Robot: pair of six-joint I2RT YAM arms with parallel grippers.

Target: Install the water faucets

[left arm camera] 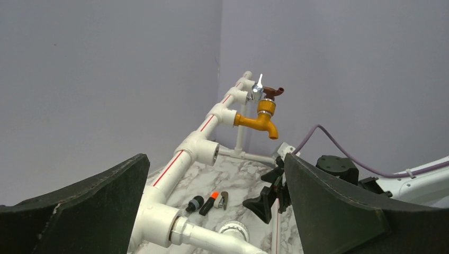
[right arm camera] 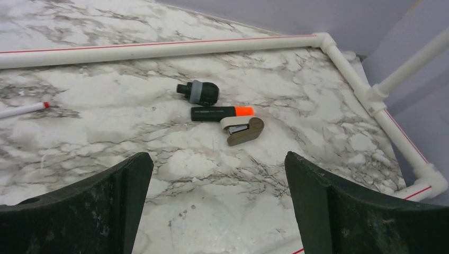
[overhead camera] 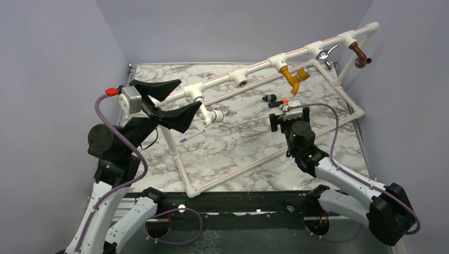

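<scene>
Top external view: the white faucet sits in the leftmost tee socket of the white pipe frame, its body angled down toward the marble table. In the left wrist view its silvery knob end lies at the bottom edge, low between the two black fingers. The left gripper has its jaws spread wide, one finger on each side of that socket, and grasps nothing.

Along the same upper rail, past one bare socket, hang the mustard-yellow faucet, the chrome-levered faucet and, at the far corner, the brown faucet.

On the table inside the frame lie a black-and-orange piece, a black-and-grey fitting just beyond it, and a tan clip-shaped part touching its orange end. The right gripper hovers near these three with its jaws released and nothing between them. A thin white stick with a red tip lies well to the left of them.
</scene>
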